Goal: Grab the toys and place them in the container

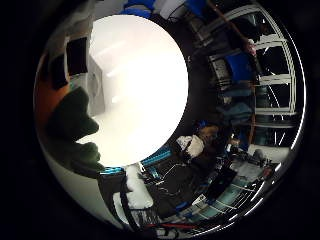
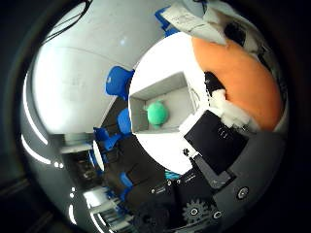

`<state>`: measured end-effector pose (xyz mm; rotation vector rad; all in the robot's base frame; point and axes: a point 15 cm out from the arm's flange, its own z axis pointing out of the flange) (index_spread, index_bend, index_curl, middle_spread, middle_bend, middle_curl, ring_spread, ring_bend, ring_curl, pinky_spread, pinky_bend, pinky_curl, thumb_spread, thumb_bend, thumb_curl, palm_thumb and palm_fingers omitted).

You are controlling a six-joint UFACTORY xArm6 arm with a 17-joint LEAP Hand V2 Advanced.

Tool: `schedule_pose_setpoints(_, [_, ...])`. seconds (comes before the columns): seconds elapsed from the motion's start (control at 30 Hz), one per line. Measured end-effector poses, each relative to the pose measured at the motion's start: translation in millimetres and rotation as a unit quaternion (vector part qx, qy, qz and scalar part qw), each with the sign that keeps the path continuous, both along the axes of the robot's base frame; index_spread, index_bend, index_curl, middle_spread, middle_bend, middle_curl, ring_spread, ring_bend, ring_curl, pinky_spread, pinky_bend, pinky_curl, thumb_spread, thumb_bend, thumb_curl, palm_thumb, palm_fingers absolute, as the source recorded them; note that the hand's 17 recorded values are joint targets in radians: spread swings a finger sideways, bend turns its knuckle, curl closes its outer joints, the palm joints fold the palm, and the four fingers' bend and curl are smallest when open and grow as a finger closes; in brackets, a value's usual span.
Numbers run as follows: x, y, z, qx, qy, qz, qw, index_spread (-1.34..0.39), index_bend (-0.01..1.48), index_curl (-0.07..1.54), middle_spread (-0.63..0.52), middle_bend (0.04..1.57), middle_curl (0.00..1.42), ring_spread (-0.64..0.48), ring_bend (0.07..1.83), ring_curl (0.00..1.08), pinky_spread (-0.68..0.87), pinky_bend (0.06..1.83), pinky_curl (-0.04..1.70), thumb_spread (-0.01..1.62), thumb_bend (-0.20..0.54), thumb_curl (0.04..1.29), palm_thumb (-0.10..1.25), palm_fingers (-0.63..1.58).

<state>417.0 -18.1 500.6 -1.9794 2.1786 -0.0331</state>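
A large orange soft toy (image 2: 238, 77) fills one side of the thumb side view, close against the palm. My hand (image 2: 214, 141) is shut on it, with black and white fingers (image 1: 77, 54) curled over it. A dark green part (image 1: 75, 122) sticks out beside the toy's orange body. Below the hand, a grey open container (image 2: 180, 85) stands on the round white table (image 1: 145, 75). A round green toy (image 2: 157, 112) lies inside the container, by one wall. The hand and the orange toy hang above the table, close to the container's edge.
Blue chairs (image 2: 118, 81) stand around the table's rim. Dark floor with cluttered equipment and racks (image 1: 240, 165) lies beyond the table's edge. A white paper sheet (image 2: 187, 22) lies at the table's far side.
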Motion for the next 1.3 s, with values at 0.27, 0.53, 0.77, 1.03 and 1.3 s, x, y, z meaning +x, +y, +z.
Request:
schedule_pose_setpoints(0.27, [18, 92, 5, 0.009, -0.019, 0.086, 0.996, -0.33, 1.00, 0.91, -0.30, 1.16, 1.06, -0.31, 1.33, 0.84, -0.37, 1.14, 1.04, 0.75, -0.019, 0.82, 0.99, 0.80])
schedule_pose_setpoints(0.53, [44, 140, -54, 0.011, 0.037, 0.110, 0.993, -0.33, 0.97, 0.91, -0.31, 1.15, 1.07, -0.32, 1.32, 0.85, -0.38, 1.12, 1.05, 0.77, -0.025, 0.82, 0.97, 0.79])
schedule_pose_setpoints(0.77, [58, 143, -112, 0.004, 0.101, 0.108, 0.989, -0.39, 0.46, 0.74, -0.25, 0.94, 0.86, -0.29, 1.17, 0.69, -0.40, 0.75, 0.87, 1.24, -0.032, 0.55, 0.69, 0.30])
schedule_pose_setpoints(1.03, [47, 124, -127, -0.003, 0.145, 0.122, 0.982, -0.48, 0.17, 0.43, 0.04, 0.30, 0.46, 0.19, 0.54, 0.37, 0.39, 0.64, 0.66, 1.23, -0.019, 0.36, 0.56, -0.06])
schedule_pose_setpoints(1.3, [37, 97, -93, 0.000, 0.115, 0.124, 0.986, -0.47, 0.15, 0.29, 0.08, 0.26, 0.37, 0.24, 0.41, 0.28, 0.48, 0.54, 0.48, 1.19, -0.018, 0.31, 0.55, 0.01])
